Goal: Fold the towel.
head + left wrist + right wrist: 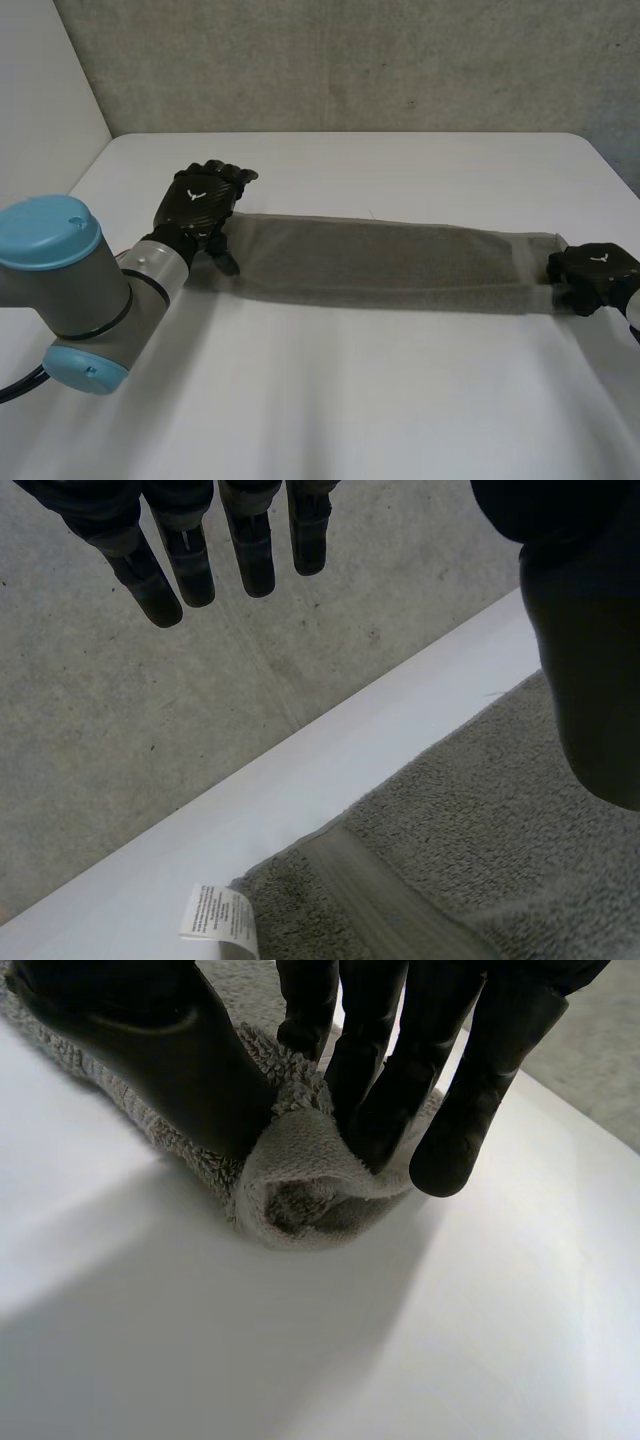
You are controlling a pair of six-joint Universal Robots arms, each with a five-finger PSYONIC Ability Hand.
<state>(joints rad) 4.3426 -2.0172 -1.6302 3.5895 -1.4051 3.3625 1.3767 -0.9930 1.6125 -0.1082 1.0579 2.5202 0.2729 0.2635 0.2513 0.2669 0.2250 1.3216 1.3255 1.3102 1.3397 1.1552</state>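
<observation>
Grey terry towel (390, 265) lies as a long strip across mid-frame on the white desk (330, 400), long axis left-right. My right robot hand (592, 272) pinches its right end. My left robot hand (200, 200) hangs released over the left end. Whether its thumb touches the cloth is unclear.

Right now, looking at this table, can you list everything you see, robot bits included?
towel: one, grey, stretched in a long strip across the table
label: one, white, at the towel's corner beside the left robot hand
table: one, white, under the towel
wall: one, grey, behind the table
left arm: one, grey with light-blue caps, over the table's left side
left robot hand: one, black, fingers straight, at the towel's end on the robot's left
right robot hand: one, black, pinching the towel's other end
</observation>
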